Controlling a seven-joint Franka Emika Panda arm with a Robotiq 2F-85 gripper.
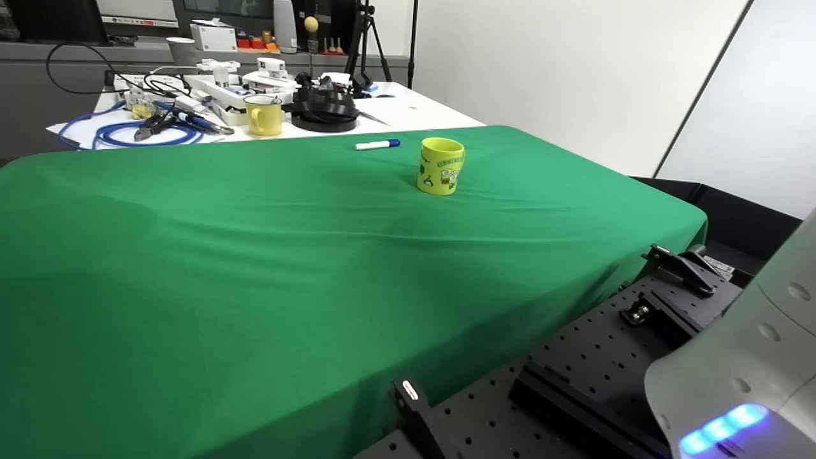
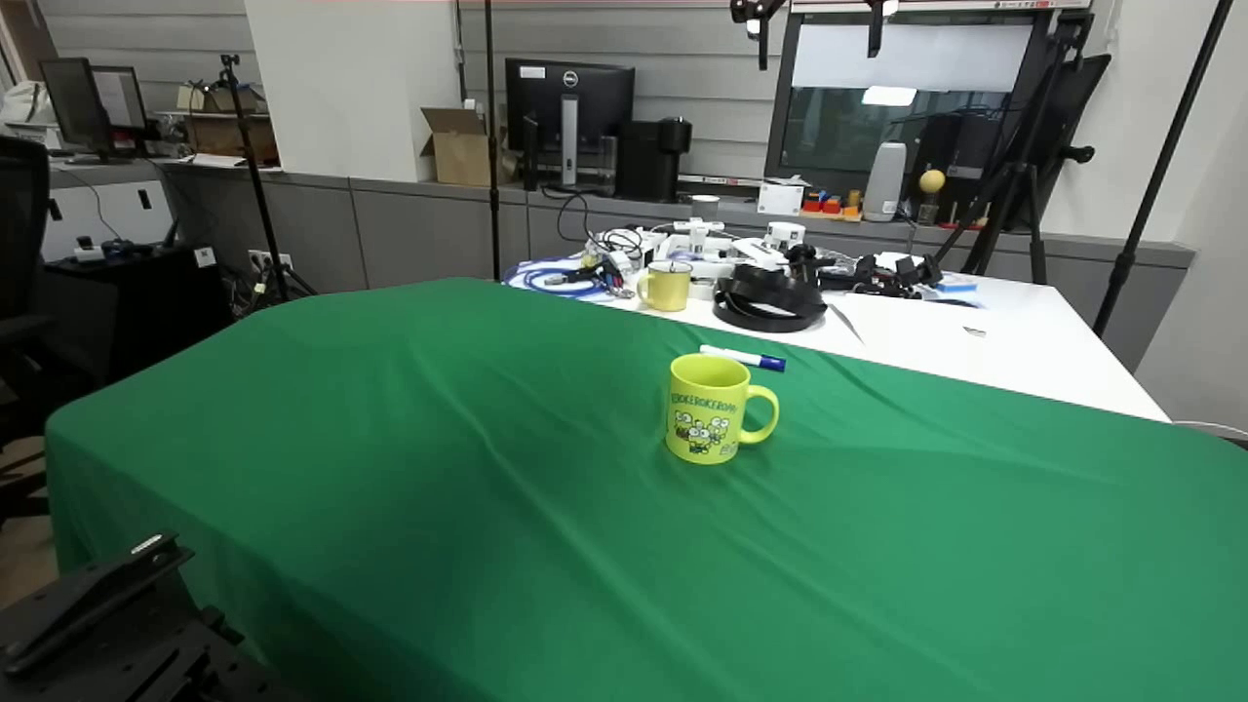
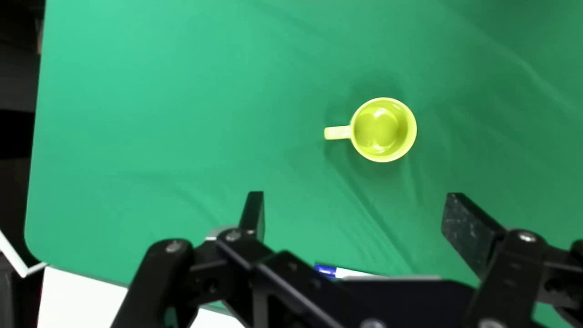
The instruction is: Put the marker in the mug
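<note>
Closest in the wrist view, the gripper (image 3: 355,201) hangs spread wide above the table (image 1: 287,274), holding nothing. The marker (image 1: 377,145) lies on the cloth (image 3: 200,91), beyond the mug (image 2: 704,414) in both exterior views and not touching it; the mug stands upright with nothing inside. In the wrist view the blue cap (image 3: 325,270) points left while the other end is hidden behind the gripper. What shows runs nearly along the line the gripper closes on; closing without a turn would probably squeeze it end to end, or miss, instead of pinching across. Slim and probably round, it may roll if nudged off-centre. Going too low could bunch the cloth in the grasp, and a tug on that cloth might shift the mug. The mug stands near, its handle (image 3: 338,132) reaching left in the wrist view, so a careless descent or swing may clip and tip it. Later, a marker held level would likely lie across the mug's top rather than drop in, unless tilted toward upright before release.
</note>
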